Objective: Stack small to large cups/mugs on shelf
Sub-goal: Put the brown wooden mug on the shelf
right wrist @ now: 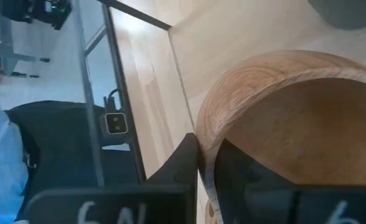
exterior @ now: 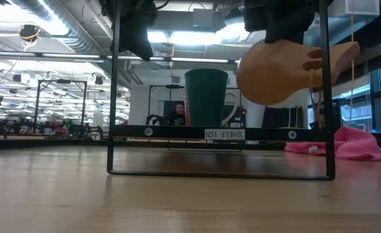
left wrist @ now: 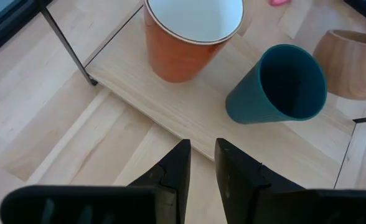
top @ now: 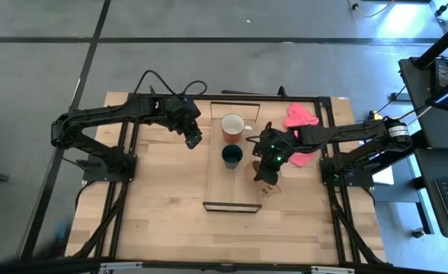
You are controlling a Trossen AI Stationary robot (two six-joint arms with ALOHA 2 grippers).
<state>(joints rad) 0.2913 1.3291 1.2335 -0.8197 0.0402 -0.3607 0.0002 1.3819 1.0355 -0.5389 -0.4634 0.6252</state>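
The light-wood shelf stands mid-table on its black frame ends. On its board the orange-brown mug stands upright at the far part, with the dark green cup just nearer; both show in the left wrist view. My right gripper is shut on the tan wooden cup, held in the air by the shelf's right side. My left gripper hovers left of the shelf near the mug, empty, with a narrow gap between its fingers. My right gripper holds the wooden cup by its rim wall, one finger outside and one inside the hollow. The fingers come from above. The cup is lifted clear of table and shelf, tilted, with its handle sticking out sideways.
A pink cloth lies on the table right of the shelf's far end, behind my right arm. The shelf's near black frame stands on the tabletop. Bare board lies between the green cup and the shelf's near end.
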